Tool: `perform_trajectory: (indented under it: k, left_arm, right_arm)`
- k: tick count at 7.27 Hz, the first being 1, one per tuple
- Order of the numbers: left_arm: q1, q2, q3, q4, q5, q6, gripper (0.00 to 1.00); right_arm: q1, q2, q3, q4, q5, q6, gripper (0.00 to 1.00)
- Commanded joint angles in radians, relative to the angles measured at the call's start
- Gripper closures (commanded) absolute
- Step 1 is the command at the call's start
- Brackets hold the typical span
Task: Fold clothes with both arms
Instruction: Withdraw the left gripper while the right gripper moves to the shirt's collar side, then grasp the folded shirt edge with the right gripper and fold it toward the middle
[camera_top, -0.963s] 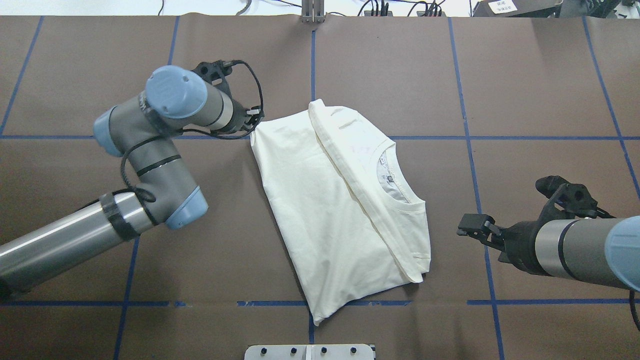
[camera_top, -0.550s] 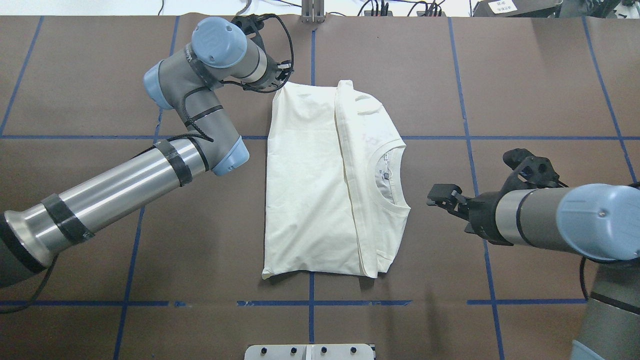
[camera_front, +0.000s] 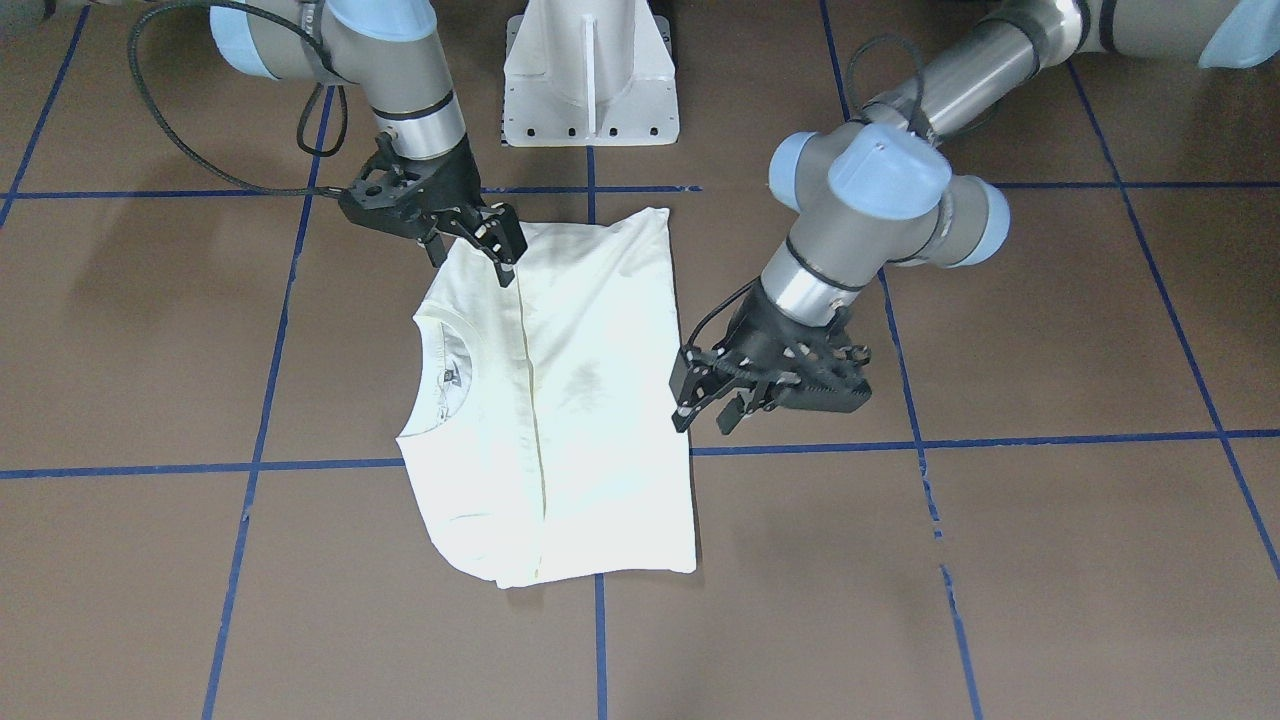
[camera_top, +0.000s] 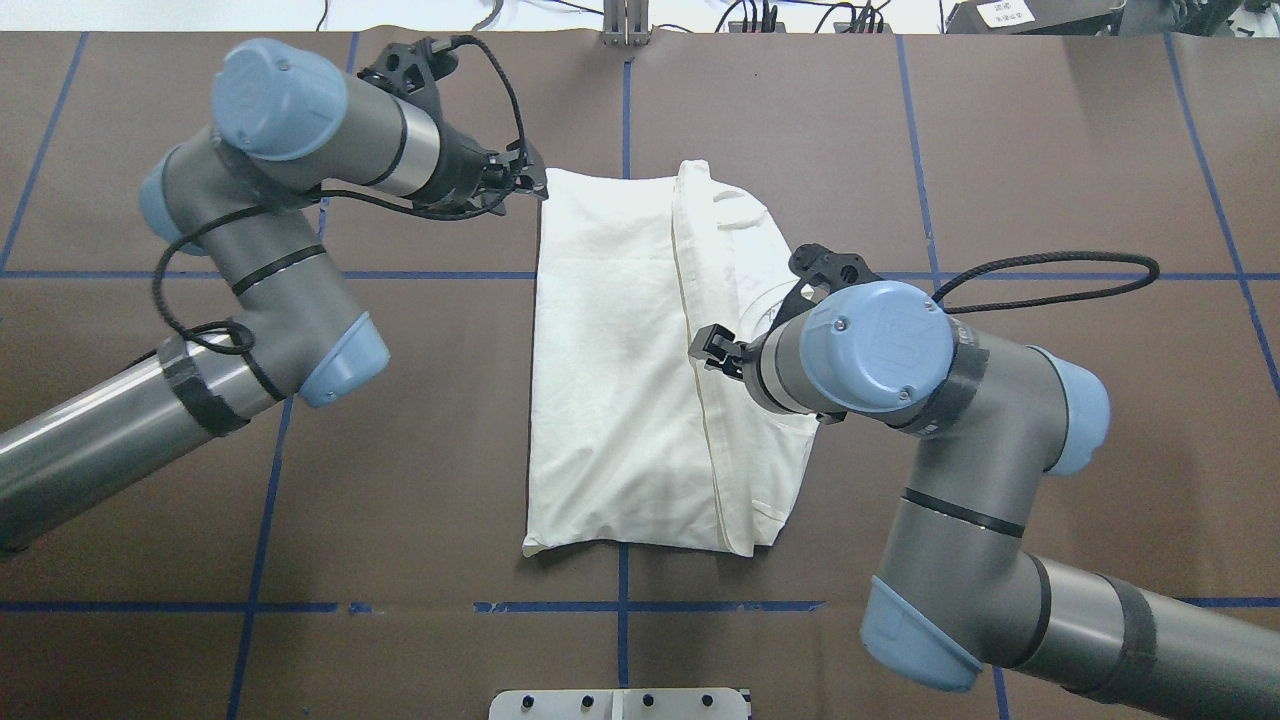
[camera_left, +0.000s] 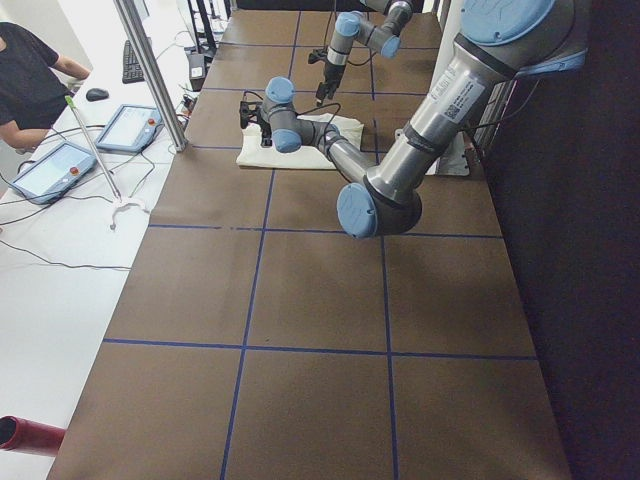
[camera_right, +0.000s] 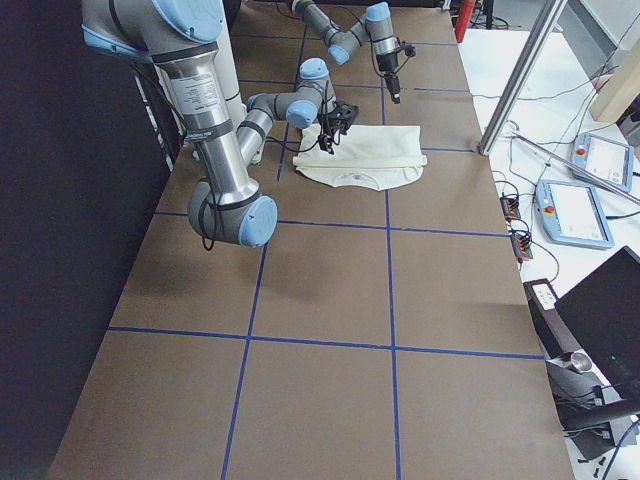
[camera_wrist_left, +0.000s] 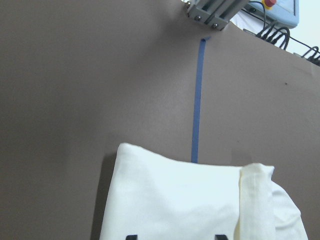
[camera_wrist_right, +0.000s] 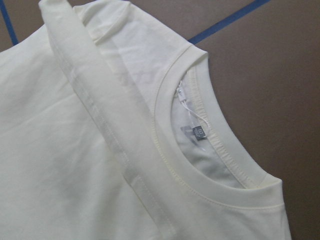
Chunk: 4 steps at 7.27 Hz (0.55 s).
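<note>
Centrally on the brown table (camera_top: 1050, 150) lies the folded cream T-shirt (camera_top: 610, 380), collar toward the robot's right; the right gripper (camera_front: 475, 250) hangs over its lengthwise fold, jaws apart; the left gripper (camera_front: 705, 415), also parted, hovers near its far corner

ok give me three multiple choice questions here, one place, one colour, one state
1. The folded cream fabric T-shirt's ribbed neckline lies toward: A the robot's right; B the robot's left; C underneath.
2. The tape lines on the brown table are: A red; B blue; C yellow.
3. The black two-finger left gripper is: A shut on cloth; B shut, empty; C open.
1 A: overhead, it shows on the shirt's right side. 2 B: blue in every view. 3 C: fingertips wide apart in the left wrist view.
</note>
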Motion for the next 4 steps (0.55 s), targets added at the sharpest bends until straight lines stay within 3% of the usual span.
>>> perform_trajectory:
  k: [1,4]
  left_arm:
    - [-0.035,0.110,-0.130,0.009,-0.056,0.003,0.40]
    - [-0.034,0.116,-0.120,0.008,-0.056,0.005,0.40]
  right_arm:
    - [-0.022,0.027,-0.050,-0.042,0.056,-0.257,0.00]
    - [-0.073,0.059,-0.059,-0.255,0.065,-0.661,0.00]
